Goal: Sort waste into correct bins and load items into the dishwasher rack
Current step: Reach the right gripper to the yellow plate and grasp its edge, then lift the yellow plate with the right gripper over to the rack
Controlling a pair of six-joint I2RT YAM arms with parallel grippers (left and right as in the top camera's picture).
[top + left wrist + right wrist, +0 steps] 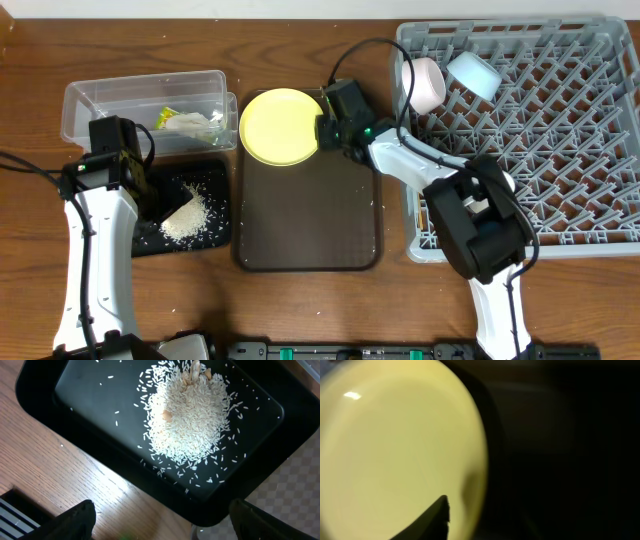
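The yellow plate [278, 126] lies over the far-left corner of the dark brown serving tray [305, 215]. My right gripper [326, 130] is at its right rim. In the right wrist view one finger lies on the plate [395, 450], and the gripper [470, 510] is closing on the rim. My left gripper [140, 180] is open and empty over the black tray [215, 232]. The black tray [90, 415] holds a pile of rice [190, 415]. The clear tub [100, 100] holds the wrapper [168, 117] and the tissue [190, 124]. The rack [540, 150] holds a white bowl [428, 82] and a light blue bowl [473, 72]. The cup shows partly in the rack, behind my right arm, and the chopsticks are out of view.
The brown serving tray stands between the black tray and the rack, and its textured surface shows in the left wrist view [300, 490]. Bare wooden table [65, 475] lies beside the black tray. Arm cables run over the rack's left edge.
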